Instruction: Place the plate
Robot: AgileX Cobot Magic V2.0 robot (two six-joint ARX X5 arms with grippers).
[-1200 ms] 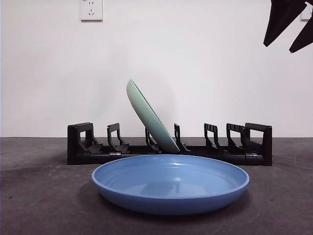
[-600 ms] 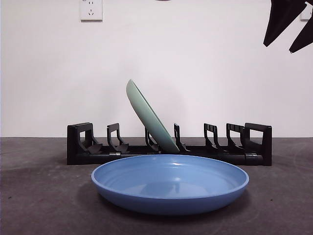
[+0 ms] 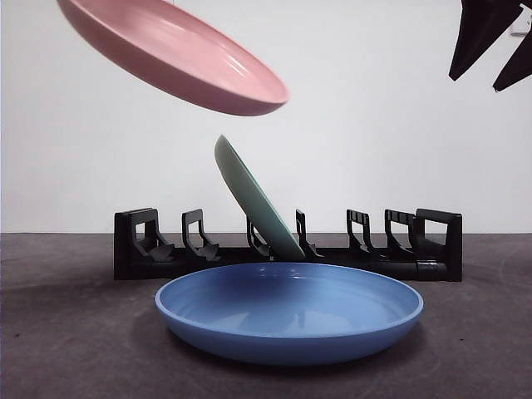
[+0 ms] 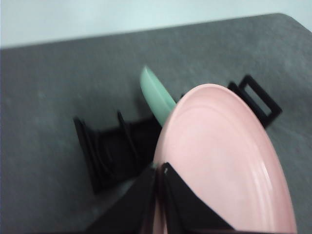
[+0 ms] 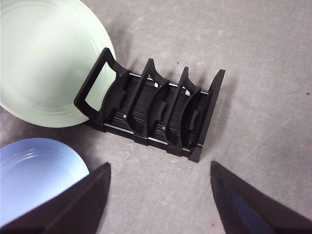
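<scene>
A pink plate (image 3: 179, 54) hangs tilted in the air at the upper left of the front view, above the black rack (image 3: 287, 249). My left gripper (image 4: 160, 171) is shut on the pink plate's (image 4: 229, 161) rim, high over the rack (image 4: 112, 146). A pale green plate (image 3: 253, 199) leans in a middle slot of the rack. A blue plate (image 3: 289, 312) lies flat on the table in front of the rack. My right gripper (image 5: 158, 168) is open, holds nothing and hovers above the rack's right end (image 5: 156, 112); it shows as black tips (image 3: 490, 37) at the top right.
The rack's slots left and right of the green plate (image 5: 44, 63) hold nothing. The dark grey table (image 3: 66, 332) runs back to a white wall. The blue plate (image 5: 34, 175) lies close to the rack's front.
The pink plate has come into the front view from the upper left, carried by my left gripper. The green plate, the blue plate and the right gripper have not moved.
</scene>
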